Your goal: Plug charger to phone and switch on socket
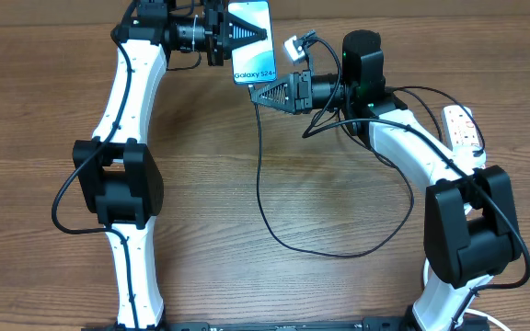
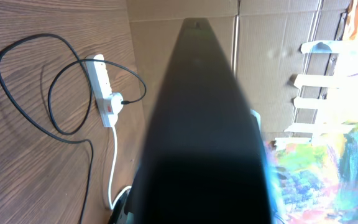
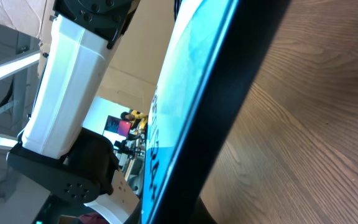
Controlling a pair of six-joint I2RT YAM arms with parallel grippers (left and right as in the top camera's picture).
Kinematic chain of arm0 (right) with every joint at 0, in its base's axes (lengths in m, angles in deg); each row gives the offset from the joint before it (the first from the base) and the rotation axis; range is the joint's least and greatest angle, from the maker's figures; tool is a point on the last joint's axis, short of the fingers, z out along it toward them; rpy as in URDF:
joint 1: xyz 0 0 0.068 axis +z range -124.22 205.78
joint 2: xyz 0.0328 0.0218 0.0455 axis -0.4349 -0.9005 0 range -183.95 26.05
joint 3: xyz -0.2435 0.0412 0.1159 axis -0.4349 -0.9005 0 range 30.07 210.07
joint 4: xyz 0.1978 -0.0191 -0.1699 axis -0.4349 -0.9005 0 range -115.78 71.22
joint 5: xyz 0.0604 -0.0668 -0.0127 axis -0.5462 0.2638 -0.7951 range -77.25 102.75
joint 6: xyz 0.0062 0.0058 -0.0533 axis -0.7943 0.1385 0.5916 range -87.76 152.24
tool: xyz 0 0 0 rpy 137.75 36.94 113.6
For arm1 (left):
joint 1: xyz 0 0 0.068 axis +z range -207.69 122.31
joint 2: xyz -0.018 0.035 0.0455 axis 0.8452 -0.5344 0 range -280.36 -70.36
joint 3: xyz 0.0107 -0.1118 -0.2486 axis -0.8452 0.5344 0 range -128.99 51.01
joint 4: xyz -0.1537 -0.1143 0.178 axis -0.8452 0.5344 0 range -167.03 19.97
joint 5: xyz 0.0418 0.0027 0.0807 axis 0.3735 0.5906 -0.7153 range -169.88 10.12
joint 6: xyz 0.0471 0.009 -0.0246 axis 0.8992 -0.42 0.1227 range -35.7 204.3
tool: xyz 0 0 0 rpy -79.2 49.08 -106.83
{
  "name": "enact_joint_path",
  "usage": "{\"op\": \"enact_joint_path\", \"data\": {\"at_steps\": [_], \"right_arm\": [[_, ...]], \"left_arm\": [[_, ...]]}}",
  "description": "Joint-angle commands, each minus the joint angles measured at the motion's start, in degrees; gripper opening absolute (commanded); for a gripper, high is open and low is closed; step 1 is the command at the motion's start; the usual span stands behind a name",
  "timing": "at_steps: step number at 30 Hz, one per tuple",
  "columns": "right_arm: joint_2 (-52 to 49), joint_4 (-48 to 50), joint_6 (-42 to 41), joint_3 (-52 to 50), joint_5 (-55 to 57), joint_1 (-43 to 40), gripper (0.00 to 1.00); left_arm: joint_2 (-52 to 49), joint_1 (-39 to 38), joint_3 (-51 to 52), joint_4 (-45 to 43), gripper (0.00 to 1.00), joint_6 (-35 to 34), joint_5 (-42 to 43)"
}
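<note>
Wood-grain brown planks make up the counter (image 1: 210, 230), with cardboard panels standing behind its far edge. At that far edge the left tool (image 1: 247, 32) is clamped across the slim rectangular smartphone with the bright cyan-blue screen and dark "Galaxy S24" lettering (image 1: 260, 55), one black triangular finger lying over the glass. The left wrist view is blocked in the middle by the tool's own black finger. The right tool (image 1: 260, 92) sits just below the phone's lower short edge with its jaws pressed narrow. The long thin black charger cable (image 1: 258, 165) runs up into those fingertips, so the grip appears to be on the cable's end (the small plug tip itself is hidden, and I cannot tell whether it touches the phone). From there the cable drops toward the near side, sweeps in a wide loop across the middle of the counter and climbs back to the right. The white elongated power strip with red switch marks (image 1: 465, 129) lies at the right edge, partly under the right arm, well apart from the phone. A white plug sits in it, and its thick white cord (image 2: 112, 162) trails away.
</note>
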State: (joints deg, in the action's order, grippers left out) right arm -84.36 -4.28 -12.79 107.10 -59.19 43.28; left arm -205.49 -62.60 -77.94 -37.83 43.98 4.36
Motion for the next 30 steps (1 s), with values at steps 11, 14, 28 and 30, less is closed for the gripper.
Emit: {"op": "enact_joint_path", "data": {"at_steps": [11, 14, 28, 30], "right_arm": [[1.60, 0.22, -0.33, 1.03, -2.91, -0.22, 0.04], [1.60, 0.22, -0.13, 1.03, -2.25, -0.31, 0.04], [1.60, 0.33, -0.15, 1.03, 1.44, -0.76, 0.04], [1.60, 0.42, -0.17, 1.03, 1.42, -0.76, 0.04]], "left_arm": [[0.98, 0.44, -0.59, 0.00, 0.04, 0.44, -0.59], [0.98, 0.44, -0.59, 0.00, 0.04, 0.44, -0.59], [0.98, 0.46, -0.59, 2.62, 0.04, 1.14, -0.42], [0.98, 0.46, -0.59, 2.56, 0.04, 1.42, -0.48]]}}
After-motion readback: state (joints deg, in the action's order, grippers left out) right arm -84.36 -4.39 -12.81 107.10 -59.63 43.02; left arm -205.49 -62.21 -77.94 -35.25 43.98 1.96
